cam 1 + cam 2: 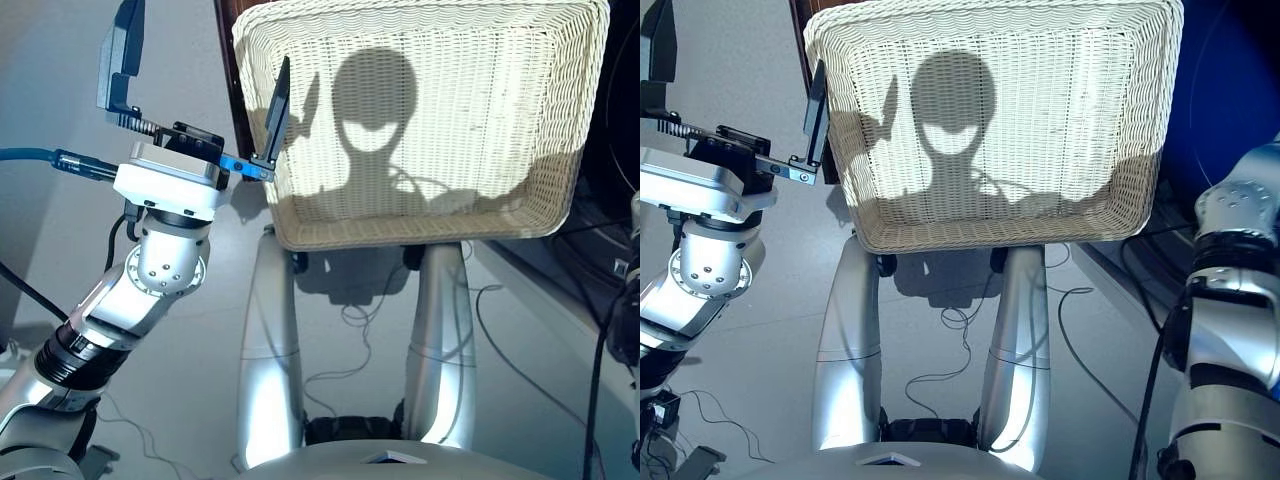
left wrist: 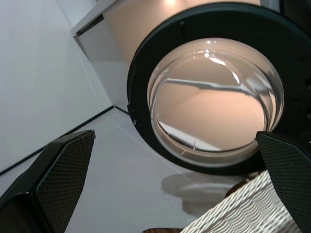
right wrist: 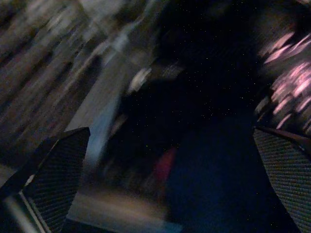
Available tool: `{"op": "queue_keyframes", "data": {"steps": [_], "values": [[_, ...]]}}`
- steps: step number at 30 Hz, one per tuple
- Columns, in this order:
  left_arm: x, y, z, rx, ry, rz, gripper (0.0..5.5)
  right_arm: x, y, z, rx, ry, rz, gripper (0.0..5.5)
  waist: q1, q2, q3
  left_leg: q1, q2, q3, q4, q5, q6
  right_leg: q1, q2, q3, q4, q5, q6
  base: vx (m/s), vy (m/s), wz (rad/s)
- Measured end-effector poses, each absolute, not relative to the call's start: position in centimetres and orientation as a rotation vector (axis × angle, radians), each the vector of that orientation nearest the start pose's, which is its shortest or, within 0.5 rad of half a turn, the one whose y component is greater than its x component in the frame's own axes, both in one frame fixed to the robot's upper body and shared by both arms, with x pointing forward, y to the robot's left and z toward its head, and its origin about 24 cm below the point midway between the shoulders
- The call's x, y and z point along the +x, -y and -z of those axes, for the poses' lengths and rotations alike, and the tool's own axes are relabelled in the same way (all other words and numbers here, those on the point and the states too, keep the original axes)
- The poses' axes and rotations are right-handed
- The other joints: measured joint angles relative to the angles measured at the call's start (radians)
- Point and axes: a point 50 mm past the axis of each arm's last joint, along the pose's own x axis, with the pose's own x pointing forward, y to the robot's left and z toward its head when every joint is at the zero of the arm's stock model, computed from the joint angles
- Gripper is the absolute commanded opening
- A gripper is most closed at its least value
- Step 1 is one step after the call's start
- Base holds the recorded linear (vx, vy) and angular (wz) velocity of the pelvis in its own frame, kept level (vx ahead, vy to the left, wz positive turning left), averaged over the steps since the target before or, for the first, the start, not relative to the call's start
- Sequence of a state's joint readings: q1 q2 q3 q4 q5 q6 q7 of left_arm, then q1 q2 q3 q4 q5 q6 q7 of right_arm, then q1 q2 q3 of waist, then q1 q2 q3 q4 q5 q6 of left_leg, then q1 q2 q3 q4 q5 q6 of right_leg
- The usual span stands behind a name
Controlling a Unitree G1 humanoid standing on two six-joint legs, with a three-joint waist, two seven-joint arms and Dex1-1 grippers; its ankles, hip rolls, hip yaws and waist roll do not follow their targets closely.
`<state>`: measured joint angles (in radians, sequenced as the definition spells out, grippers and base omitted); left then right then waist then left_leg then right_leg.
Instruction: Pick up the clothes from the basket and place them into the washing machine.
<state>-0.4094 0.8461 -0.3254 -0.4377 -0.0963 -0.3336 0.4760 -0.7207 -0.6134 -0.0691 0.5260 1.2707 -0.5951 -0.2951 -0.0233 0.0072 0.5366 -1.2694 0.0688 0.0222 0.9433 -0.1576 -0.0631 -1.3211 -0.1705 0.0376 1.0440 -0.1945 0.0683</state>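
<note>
Pale grey floor [image 1: 560, 360] under me, thin cables trailing across it, and a plain white wall [image 2: 39, 73] off to the left. Straight ahead, the basket [image 1: 300, 232] fills the top of my head view, cream wicker, and I see only bare weave inside with a shadow across it. No garment shows on that weave.

Left tool [image 1: 195, 85] is up at the basket's left edge, fingers spread wide. One finger [image 1: 278, 112] stands right at the basket's left rim, the other [image 1: 122, 60] well out to the left over the floor. Whether that near finger touches the wicker, I can't tell. Nothing between the fingers. Through the left wrist view, the tool looks at the round glass door [image 2: 214, 92] of the washing machine [image 2: 146, 87], black rim around the glass, standing beyond the basket's corner [image 2: 243, 208], which pokes in beside one finger.

Right arm [image 1: 1230, 300] runs off the right side of the head view, so I don't see that tool there. In the right wrist view its two fingers [image 3: 53, 170] are wide apart, holding nothing. Past them it's dark and smeared: a navy blue mass [image 3: 214, 194] lies ahead, with a small patch of red [image 3: 165, 165] beside it. I can't make out more than that.
</note>
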Motion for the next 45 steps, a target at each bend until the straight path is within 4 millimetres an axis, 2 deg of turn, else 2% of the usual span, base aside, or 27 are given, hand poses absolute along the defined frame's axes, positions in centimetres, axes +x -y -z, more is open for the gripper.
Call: {"op": "queue_keyframes", "data": {"steps": [2,7,8,9,12,13,15,18,20,23,26,28,31,33,35,38,41,43,45], "values": [[23.3,-14.6,-24.7,0.405,1.081,0.175,5.5,33.2,29.6,-20.5,0.809,0.725,0.452,5.5,-0.003,0.0,0.0,0.005,0.001,0.0,-0.004,-0.001,0.002,0.007,0.004,0.001,-0.008,0.001,0.002,-0.013,0.027,-0.016],[23.4,-14.6,-24.3,0.404,1.064,0.172,5.5,33.1,25.2,-16.8,0.687,0.58,0.304,5.5,-0.014,-0.002,0.0,0.019,0.004,0.005,-0.016,0.001,0.008,0.027,0.007,-0.001,-0.034,0.012,0.006,0.0,0.0,0.0],[23.4,-14.7,-24.1,0.407,1.052,0.171,5.5,33.1,24.1,-16.3,0.619,0.544,0.249,5.5,-0.015,-0.004,-0.001,0.028,0.006,0.003,-0.022,-0.004,0.011,0.038,0.007,-0.001,-0.04,0.009,0.004,0.0,0.0,0.0],[23.4,-14.7,-24.0,0.408,1.05,0.169,5.5,33.0,23.0,-15.7,0.56,0.512,0.199,5.5,-0.027,-0.005,-0.001,0.043,0.006,0.005,-0.025,-0.008,0.013,0.055,0.009,-0.003,-0.048,0.004,0.011,0.0,0.0,0.0],[23.4,-14.8,-23.4,0.421,1.032,0.167,5.5,32.3,20.2,-14.3,0.423,0.449,0.049,5.5,-0.034,-0.012,-0.003,0.085,0.014,0.011,-0.051,-0.011,0.014,0.1,0.013,-0.003,-0.087,0.012,0.015,-0.006,0.017,-0.043],[23.5,-14.8,-23.1,0.426,1.016,0.171,5.5,32.1,19.5,-13.7,0.383,0.421,0.01,5.5,-0.035,-0.014,-0.005,0.096,0.016,0.012,-0.058,-0.006,0.018,0.11,0.014,-0.002,-0.096,0.019,0.01,0.0,0.0,0.0],[23.8,-15.0,-22.6,0.434,0.994,0.159,5.5,31.9,18.0,-12.8,0.298,0.378,-0.079,5.5,-0.036,-0.017,-0.002,0.125,0.018,0.02,-0.085,-0.007,0.017,0.137,0.015,-0.004,-0.124,0.021,0.016,0.038,0.011,-0.029],[24.3,-15.3,-21.3,0.441,0.93,0.154,5.5,31.3,15.9,-11.1,0.18,0.297,-0.212,5.5,-0.034,-0.02,-0.004,0.175,0.018,0.03,-0.133,0.004,0.021,0.183,0.013,-0.007,-0.166,0.033,0.011,-0.024,0.006,-0.003],[25.1,-15.4,-20.0,0.415,0.857,0.154,5.5,31.1,15.0,-9.7,0.143,0.238,-0.263,5.5,-0.03,-0.02,-0.004,0.225,0.017,0.033,-0.185,0.02,0.016,0.231,0.012,-0.011,-0.214,0.046,0.016,0.0,0.0,0.0],[26.6,-15.8,-17.0,0.27,0.66,0.179,5.5,30.8,13.9,-6.5,0.005,0.103,-0.348,5.5,-0.029,-0.02,-0.002,0.339,0.014,0.035,-0.272,0.038,0.016,0.348,0.009,-0.032,-0.298,0.063,0.019,0.073,0.016,-0.013],[27.3,-16.1,-14.2,0.143,0.507,0.196,5.5,29.8,13.7,-3.9,-0.106,0.007,-0.404,5.5,-0.026,-0.022,-0.002,0.476,0.009,0.036,-0.369,0.061,0.014,0.482,0.005,-0.045,-0.386,0.078,0.02,0.109,0.018,0.009],[28.0,-16.4,-11.6,0.09,0.383,0.188,5.5,29.5,14.1,-1.6,-0.168,-0.097,-0.396,5.5,-0.026,-0.022,-0.003,0.595,0.008,0.038,-0.453,0.08,0.014,0.6,0.004,-0.06,-0.46,0.092,0.022,0.118,0.033,-0.033],[28.6,-17.2,-7.2,0.031,0.179,0.17,5.5,28.6,15.7,0.7,-0.213,-0.198,-0.376,5.5,-0.026,-0.023,-0.004,0.769,0.007,0.045,-0.589,0.115,0.011,0.768,0.005,-0.076,-0.583,0.118,0.026,0.113,0.023,-0.048],[28.4,-17.3,-3.8,0.014,0.036,0.157,5.5,28.2,17.0,2.3,-0.195,-0.279,-0.317,5.5,-0.027,-0.023,-0.005,0.875,0.007,0.048,-0.684,0.145,0.011,0.871,0.007,-0.091,-0.671,0.141,0.032,0.139,0.031,-0.041],[27.7,-17.3,-1.2,-0.006,-0.072,0.156,5.5,27.5,18.1,3.3,-0.199,-0.332,-0.277,5.5,-0.025,-0.023,-0.009,0.957,0.007,0.061,-0.765,0.171,0.011,0.944,0.011,-0.094,-0.746,0.167,0.031,0.171,0.037,-0.113],[25.9,-18.0,2.4,-0.03,-0.22,0.125,5.5,25.7,19.8,5.4,-0.181,-0.432,-0.209,5.5,-0.026,-0.017,-0.02,1.102,0.011,0.064,-0.884,0.201,0.011,1.111,0.02,-0.118,-0.903,0.225,0.036,0.181,0.03,-0.041],[24.1,-19.3,5.5,-0.022,-0.363,0.098,5.5,23.1,21.2,7.9,-0.151,-0.559,-0.16,5.5,-0.019,-0.008,-0.09,1.171,0.003,0.061,-0.943,0.208,0.014,1.208,0.015,-0.148,-1.005,0.249,0.044,0.15,0.032,0.098],[21.3,-20.7,8.5,-0.013,-0.527,0.036,5.5,20.7,22.1,9.7,-0.14,-0.667,-0.131,5.5,-0.021,-0.001,-0.165,1.221,-0.002,0.061,-0.985,0.207,0.014,1.264,0.012,-0.156,-1.056,0.252,0.049,0.161,0.031,0.067],[18.1,-22.3,11.3,-0.003,-0.697,-0.052,5.5,18.3,23.1,11.3,-0.12,-0.766,-0.072,5.5,-0.022,0.004,-0.238,1.268,-0.004,0.056,-1.022,0.208,0.014,1.324,0.013,-0.177,-1.105,0.255,0.054,0.168,0.028,0.134]]}}
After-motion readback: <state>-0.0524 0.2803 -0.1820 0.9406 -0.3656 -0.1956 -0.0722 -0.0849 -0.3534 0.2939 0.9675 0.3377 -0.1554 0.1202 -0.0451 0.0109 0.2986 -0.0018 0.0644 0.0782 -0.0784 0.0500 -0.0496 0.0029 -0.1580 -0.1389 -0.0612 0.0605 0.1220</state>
